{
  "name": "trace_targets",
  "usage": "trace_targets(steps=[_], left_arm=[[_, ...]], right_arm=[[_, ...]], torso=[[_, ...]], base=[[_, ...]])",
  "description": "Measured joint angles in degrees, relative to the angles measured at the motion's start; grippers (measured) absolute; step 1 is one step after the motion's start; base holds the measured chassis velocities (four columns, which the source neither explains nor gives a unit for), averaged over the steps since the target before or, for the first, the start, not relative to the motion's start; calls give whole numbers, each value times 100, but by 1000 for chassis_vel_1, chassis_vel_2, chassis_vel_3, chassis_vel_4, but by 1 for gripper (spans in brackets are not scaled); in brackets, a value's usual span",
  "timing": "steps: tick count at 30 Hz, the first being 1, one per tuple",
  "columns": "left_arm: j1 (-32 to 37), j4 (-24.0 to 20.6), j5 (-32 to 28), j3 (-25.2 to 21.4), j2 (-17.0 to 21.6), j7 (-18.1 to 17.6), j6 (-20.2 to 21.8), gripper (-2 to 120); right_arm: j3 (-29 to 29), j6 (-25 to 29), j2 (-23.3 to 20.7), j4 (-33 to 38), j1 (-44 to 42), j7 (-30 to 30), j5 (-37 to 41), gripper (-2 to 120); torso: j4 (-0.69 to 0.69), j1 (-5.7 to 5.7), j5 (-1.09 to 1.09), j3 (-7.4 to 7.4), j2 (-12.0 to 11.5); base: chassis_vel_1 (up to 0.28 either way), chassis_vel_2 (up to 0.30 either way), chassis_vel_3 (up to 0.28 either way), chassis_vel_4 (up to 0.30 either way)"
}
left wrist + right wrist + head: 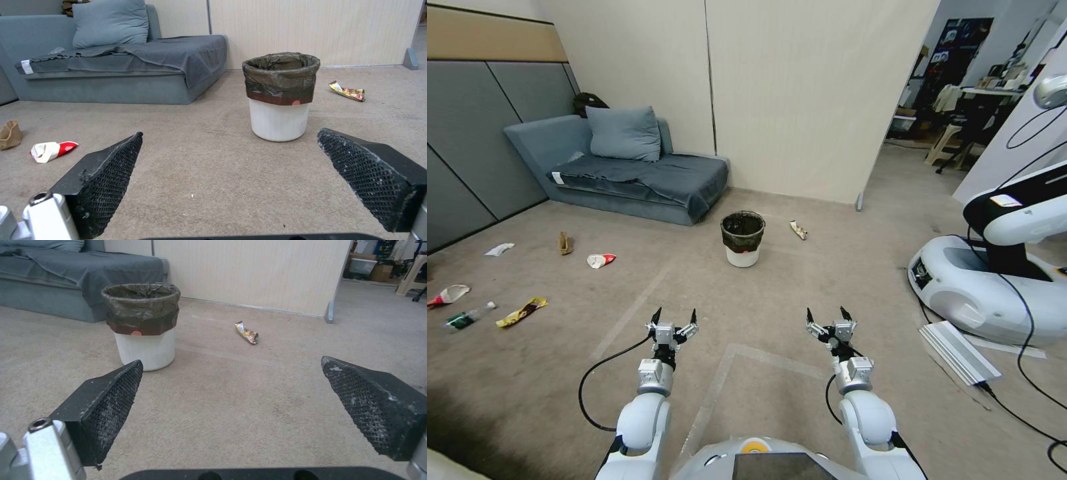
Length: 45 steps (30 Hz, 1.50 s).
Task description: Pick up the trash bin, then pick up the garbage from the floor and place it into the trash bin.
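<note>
The trash bin (742,239), a white bucket with a black liner, stands upright on the carpet ahead of me, also in the left wrist view (279,96) and right wrist view (143,325). Garbage lies scattered: a yellow wrapper (798,230) right of the bin, a red-and-white wrapper (600,260), a brown paper piece (564,243), white tissue (499,249), another yellow wrapper (521,312) and a small bottle (467,317) at the left. My left gripper (674,316) and right gripper (828,315) hang open and empty, well short of the bin.
A grey sofa (627,170) with a cushion stands against the back wall left of the bin. Another white robot's base (987,280), its cables and a flat ribbed panel (958,351) occupy the right side. A doorway opens at the back right.
</note>
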Motion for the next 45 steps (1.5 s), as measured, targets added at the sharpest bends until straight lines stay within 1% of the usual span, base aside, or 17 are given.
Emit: trace_targets(steps=[16,18,19,21,22,23,24,25,27,28,29,30,32,34,35,39,45], left_arm=[[19,-36,9,5,0,-15,15,100],[114,-249,73,43,-4,-113,170,100],[114,-249,73,43,-4,-113,170,100],[380,-838,242,144,-21,-383,580,100],[380,-838,242,144,-21,-383,580,100],[439,-964,281,165,-25,-443,675,100],[627,-1379,401,237,-37,-635,967,100],[627,-1379,401,237,-37,-635,967,100],[831,-1829,534,314,-50,-842,1290,100],[890,-1964,573,338,-54,-902,1379,100],[890,-1964,573,338,-54,-902,1379,100],[1051,-2315,675,398,-67,-1066,1634,100],[1076,-2372,691,408,-69,-1092,1673,100],[1243,-2735,810,475,-79,-1264,1931,100],[1304,-2873,1045,650,-123,-1356,2111,100],[1329,-2924,1232,773,-153,-1407,2191,100],[1340,-2922,1260,762,-154,-1431,2176,100]], right_arm=[[0,-7,4,33,-25,1,-1,100],[0,-61,44,238,-148,18,-12,100],[0,-61,44,238,-148,18,-12,100],[0,-221,171,825,-497,79,-62,100],[0,-221,171,825,-497,79,-62,100],[0,-259,203,978,-585,94,-76,100],[0,-368,290,1375,-823,134,-112,100],[0,-368,290,1375,-823,134,-112,100],[0,-491,387,1834,-1093,177,-154,100],[1,-533,419,1983,-1181,193,-169,100],[1,-533,419,1983,-1181,193,-169,100],[0,-626,494,2325,-1383,228,-200,100],[0,-645,510,2399,-1430,236,-207,100],[1,-732,586,2761,-1645,272,-237,100],[34,-584,616,2839,-1703,253,-196,100],[53,-401,616,2817,-1711,189,-155,100],[44,-392,618,2773,-1691,154,-163,100]], torso=[[0,0,0,0,0],[0,0,0,0,0],[0,0,0,0,0],[0,0,0,0,0],[0,0,0,0,0],[0,0,0,0,0],[0,0,0,0,0],[0,0,0,0,0],[0,0,0,0,0],[0,0,0,0,0],[0,0,0,0,0],[0,0,0,0,0],[0,0,0,0,0],[-1,0,-1,0,0],[0,-1,0,-1,0],[0,0,0,0,0],[0,0,0,0,0]], base=[[0,0,0,0],[0,0,0,0],[0,0,0,0],[0,0,0,0],[0,0,0,0],[0,0,0,0],[0,0,0,0],[0,0,0,0],[0,0,0,0],[0,0,0,0],[0,0,0,0],[0,0,0,0],[0,0,0,0],[0,0,0,0],[0,0,0,0],[0,0,0,0],[0,0,0,0]])
